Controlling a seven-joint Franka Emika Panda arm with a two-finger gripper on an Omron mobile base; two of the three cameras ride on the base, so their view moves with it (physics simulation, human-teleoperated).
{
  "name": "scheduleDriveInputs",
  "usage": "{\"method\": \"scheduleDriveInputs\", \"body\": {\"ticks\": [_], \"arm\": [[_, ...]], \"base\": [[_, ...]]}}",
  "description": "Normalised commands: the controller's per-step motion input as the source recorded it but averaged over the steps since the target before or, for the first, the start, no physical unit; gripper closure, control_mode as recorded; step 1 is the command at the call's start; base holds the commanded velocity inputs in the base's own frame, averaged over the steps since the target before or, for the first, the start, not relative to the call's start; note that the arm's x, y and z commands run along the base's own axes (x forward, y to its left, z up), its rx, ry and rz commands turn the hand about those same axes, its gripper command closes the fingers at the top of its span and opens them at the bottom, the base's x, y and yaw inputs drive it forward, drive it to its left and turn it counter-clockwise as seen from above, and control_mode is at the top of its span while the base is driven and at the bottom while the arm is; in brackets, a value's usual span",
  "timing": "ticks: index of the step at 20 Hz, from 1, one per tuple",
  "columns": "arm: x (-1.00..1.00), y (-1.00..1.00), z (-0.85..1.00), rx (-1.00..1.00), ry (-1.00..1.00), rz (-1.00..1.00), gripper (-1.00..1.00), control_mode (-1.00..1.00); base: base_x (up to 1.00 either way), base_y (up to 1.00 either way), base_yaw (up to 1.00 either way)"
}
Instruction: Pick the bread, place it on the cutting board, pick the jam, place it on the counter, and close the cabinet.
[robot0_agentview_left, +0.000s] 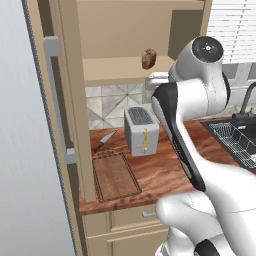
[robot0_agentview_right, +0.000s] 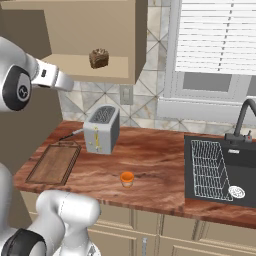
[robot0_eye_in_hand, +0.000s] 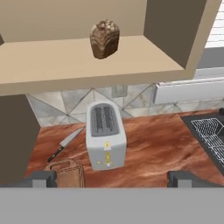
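Still pre-grasp: risks w/ bread up on the shelf

Claw (robot0_eye_in_hand: 112, 179) is spread wide, holding nothing; its two dark tips sit at the bottom of the hand view, well back from the small dark-brown crusty bread lump (robot0_eye_in_hand: 105, 39). Bread sits on the lower shelf of the open tan beige wall cabinet (robot0_agentview_right: 75, 30), toward the back. Small squat orange jam jar (robot0_agentview_right: 127, 178) stands on the reddish-brown wood-grain counter (robot0_agentview_right: 160, 165), near the front edge, well apart from everything else.

What could go wrong, as I judge it:
- Bread is small & rounded; a reach coming in too low could hit the shelf's front lip, too high and the fingers close over the top and it squirts out.
- Pushing in w/o centring could shove the bread further back toward the cabinet's rear wall.
- Drop on the way down: the white slotted toaster (robot0_eye_in_hand: 106, 133) stands almost under the shelf, and a black-handled kitchen knife (robot0_agentview_left: 105, 141) lies just beyond the flat brown wooden cutting board (robot0_agentview_left: 115, 176) (board's far end is close to the handle).
- Tall cabinet door (robot0_agentview_left: 75, 100) stands open on the left, beside the board; a wide arm swing toward the board could clip it.
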Motion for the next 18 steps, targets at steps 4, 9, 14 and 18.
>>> {"method": "scheduleDriveInputs", "body": {"ticks": [4,9,14,18], "arm": [[0.26,0.00,0.04,0.00,0.00,0.00,-1.00,-1.00],[0.30,0.01,0.02,0.00,0.00,0.00,-1.00,-1.00],[0.31,0.05,0.00,-0.01,0.00,0.00,-1.00,-1.00],[0.29,0.00,0.00,-0.01,-0.05,0.00,-1.00,-1.00]], "base": [[0.00,0.00,0.00],[0.00,0.00,0.00],[0.00,0.00,0.00],[0.00,0.00,0.00]]}}
